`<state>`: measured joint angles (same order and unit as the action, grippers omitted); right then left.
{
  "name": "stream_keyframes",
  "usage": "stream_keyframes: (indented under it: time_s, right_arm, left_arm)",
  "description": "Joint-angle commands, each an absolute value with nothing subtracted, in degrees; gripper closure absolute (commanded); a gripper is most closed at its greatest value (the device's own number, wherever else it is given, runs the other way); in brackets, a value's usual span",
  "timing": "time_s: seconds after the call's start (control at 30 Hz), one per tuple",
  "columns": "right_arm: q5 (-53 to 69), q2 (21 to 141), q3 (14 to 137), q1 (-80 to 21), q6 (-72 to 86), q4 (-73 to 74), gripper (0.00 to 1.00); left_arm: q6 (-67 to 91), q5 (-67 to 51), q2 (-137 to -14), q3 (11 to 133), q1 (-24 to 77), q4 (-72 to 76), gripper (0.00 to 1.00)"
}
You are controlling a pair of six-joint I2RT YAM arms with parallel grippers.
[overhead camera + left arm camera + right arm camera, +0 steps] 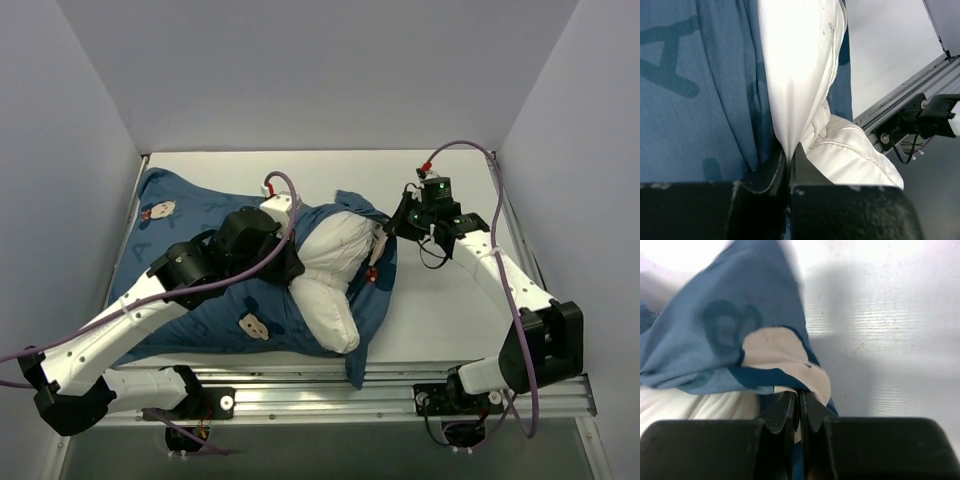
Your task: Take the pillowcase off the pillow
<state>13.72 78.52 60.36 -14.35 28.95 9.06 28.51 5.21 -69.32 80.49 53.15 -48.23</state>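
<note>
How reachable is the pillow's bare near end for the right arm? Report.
Probably yes: the pillow lies close with nothing between. But the right gripper is shut on the pillowcase and must release first.

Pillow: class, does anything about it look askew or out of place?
Yes: the pillow is bunched and bent, sticking partly out of the pillowcase, whose corner hangs over the near edge of the table.

bare table (450, 310) right of pillow (330, 262), walls (60, 150) close around
</note>
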Motion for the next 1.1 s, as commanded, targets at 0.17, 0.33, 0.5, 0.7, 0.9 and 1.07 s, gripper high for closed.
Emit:
stream_keyframes:
  time_s: [0.17,0.33,0.5,0.7,0.9,1.07]
  right_arm:
    - [1.91,84.37,59.43,-7.29,27.68,3.09,1.0]
    - [10.54,84.29,53.18,-9.13,28.21,-3.24,1.0]
    - [16.34,80.17,48.35,-14.67,32.06,-8.43,1.0]
    - [10.65,73.31,46.06,-14.51,34.1,-6.16,0.92]
    - [8.35,62.6,47.28,-10.11,30.42,4.29,0.57]
    - [14.84,56.62,50.53,-10.9,27.25,10.19,0.26]
  left_arm:
    - [27.77,0.89,-57.05,80.07,52.56,-53.39,0.98]
    - [26.72,0.17,-58.53,80.24,52.47,-43.25,0.98]
    - [24.35,5.0,-68.01,83.49,52.03,-32.71,0.98]
    - [23.47,6.77,-82.6,90.6,48.52,-22.25,0.98]
    - [26.18,2.82,-90.26,93.61,48.95,-19.87,0.98]
    - [30.05,8.15,-84.56,89.39,49.75,-23.36,0.38]
